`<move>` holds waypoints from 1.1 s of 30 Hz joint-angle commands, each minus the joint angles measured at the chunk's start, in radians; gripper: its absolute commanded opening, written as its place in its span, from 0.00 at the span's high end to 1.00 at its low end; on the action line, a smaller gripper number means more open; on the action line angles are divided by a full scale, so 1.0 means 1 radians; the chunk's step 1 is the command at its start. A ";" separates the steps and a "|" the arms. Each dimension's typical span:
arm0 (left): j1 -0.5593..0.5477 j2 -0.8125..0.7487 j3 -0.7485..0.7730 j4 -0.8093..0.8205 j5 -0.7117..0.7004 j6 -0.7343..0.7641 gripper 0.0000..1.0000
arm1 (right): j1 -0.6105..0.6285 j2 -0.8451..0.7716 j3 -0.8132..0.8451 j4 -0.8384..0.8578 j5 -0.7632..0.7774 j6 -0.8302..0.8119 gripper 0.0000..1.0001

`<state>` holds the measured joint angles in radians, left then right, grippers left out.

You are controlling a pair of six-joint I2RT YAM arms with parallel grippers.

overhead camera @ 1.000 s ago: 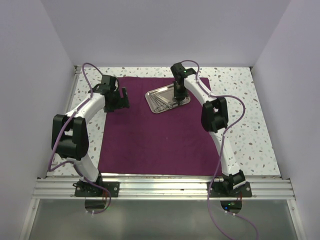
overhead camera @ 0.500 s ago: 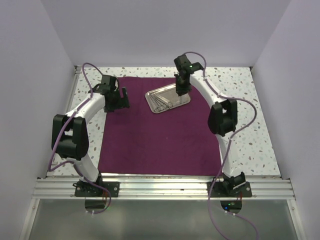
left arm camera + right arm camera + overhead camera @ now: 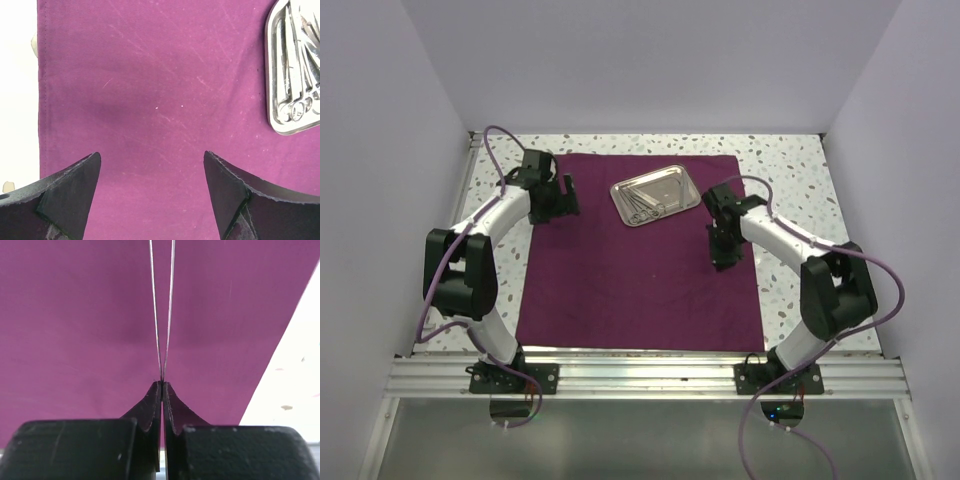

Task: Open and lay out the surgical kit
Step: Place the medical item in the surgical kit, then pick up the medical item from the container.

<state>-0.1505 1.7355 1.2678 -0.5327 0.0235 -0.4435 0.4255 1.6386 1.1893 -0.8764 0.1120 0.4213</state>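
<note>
Right now the thin steel tweezers (image 3: 156,315) are pinched at their base by the right gripper (image 3: 162,385), fingers pressed together on them, over the right part of the large dark purple cloth wrap (image 3: 620,280), near its edge and well apart from the small shiny rectangular steel tray (image 3: 646,177) at the far side. The step looks like laying them down: lower flat, square to the cloth edge, release only on contact, and leave room for the other steel instruments (image 3: 300,85). The left gripper (image 3: 151,156) hovers far-left, fingers spread, holding nothing. Speckled bench (image 3: 800,190) all round. The tweezer tips are cut off, their height above the cloth is unclear, and the tray pieces overlap so the count is unclear.
</note>
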 commanded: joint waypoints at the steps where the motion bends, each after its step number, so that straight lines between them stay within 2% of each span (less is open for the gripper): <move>1: -0.003 -0.005 0.047 0.030 0.019 -0.021 0.13 | 0.013 -0.094 -0.119 0.042 -0.034 0.062 1.00; 4: -0.009 0.004 0.057 0.027 0.021 -0.024 0.13 | 0.016 -0.117 -0.200 0.057 -0.069 0.070 1.00; 7: -0.017 0.009 0.067 0.025 0.021 -0.024 0.13 | 0.016 -0.085 -0.189 0.047 -0.109 0.060 0.99; 8: -0.018 0.010 0.067 0.023 0.021 -0.024 0.14 | 0.016 -0.071 -0.174 0.031 -0.109 0.056 0.80; 10: -0.020 0.009 0.070 0.020 0.018 -0.023 0.13 | 0.018 -0.050 -0.134 -0.024 -0.109 0.037 0.50; 12: -0.020 -0.001 0.070 0.016 0.012 -0.018 0.13 | 0.018 -0.048 -0.047 -0.074 -0.110 0.018 0.34; 14: -0.020 -0.007 0.064 0.016 0.006 -0.015 0.14 | 0.016 -0.027 0.076 -0.111 -0.094 0.004 0.30; 19: -0.020 -0.033 0.051 0.013 -0.016 -0.008 0.14 | 0.016 0.098 0.407 -0.176 -0.052 -0.030 0.30; 22: -0.020 -0.044 0.050 0.007 -0.019 -0.003 0.14 | 0.009 0.229 0.569 -0.167 -0.020 -0.045 0.34; 25: -0.020 -0.056 0.053 -0.003 -0.045 0.003 0.13 | -0.008 0.374 0.737 -0.176 -0.003 -0.049 0.42; 28: -0.020 -0.065 0.051 -0.010 -0.054 0.009 0.13 | -0.025 0.503 0.886 -0.183 0.009 -0.049 0.56; 33: -0.020 -0.073 0.047 -0.026 -0.071 0.014 0.13 | -0.031 0.705 1.113 -0.220 0.055 -0.050 0.59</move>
<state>-0.1669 1.7115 1.2999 -0.5484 -0.0196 -0.4511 0.3992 2.2787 2.1677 -1.0439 0.1200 0.3897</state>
